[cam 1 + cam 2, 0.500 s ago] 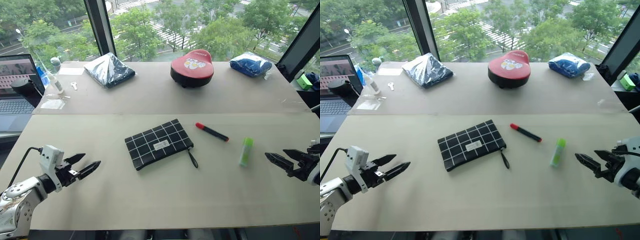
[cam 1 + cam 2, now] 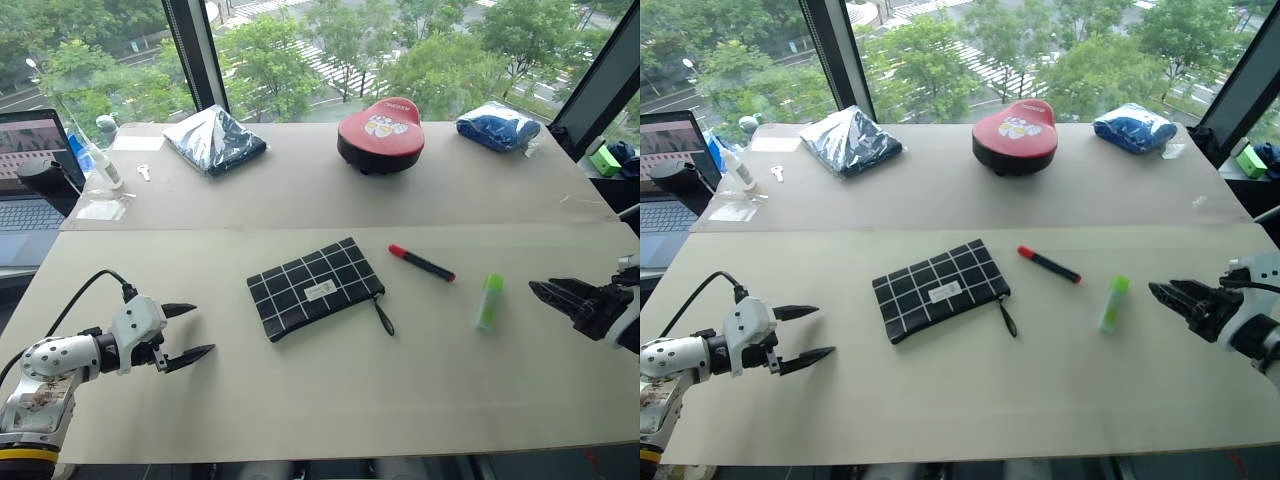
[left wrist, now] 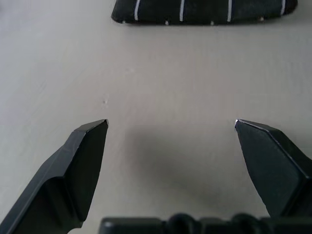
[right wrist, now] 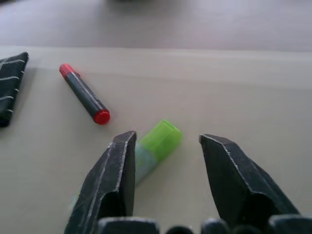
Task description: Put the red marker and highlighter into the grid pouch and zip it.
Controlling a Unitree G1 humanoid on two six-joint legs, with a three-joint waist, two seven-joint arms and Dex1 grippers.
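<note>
Green highlighter (image 4: 155, 146) is lying just ahead of your right gripper (image 4: 168, 146), fingers parted, empty; left gripper (image 3: 170, 124) is gaping wide.

The grid pouch (image 3: 204, 10) is cut off — the highlighter (image 4: 153, 148) partly hidden behind a finger.

Your table (image 2: 300, 400) looks like matt beige board, smooth, with a seam running across it. The grid pouch (image 2: 315, 287) reads as soft woven cloth – black, no shine, with a small white label that looks like paper or fabric. The red marker (image 4: 84, 93) has a smooth plastic barrel, slightly glossy at the cap. The highlighter (image 4: 155, 146) is light green plastic, kind of translucent. Both sets of gripper fingers (image 3: 80, 170) look like hard black matt plastic – edges catch a little light.
</note>
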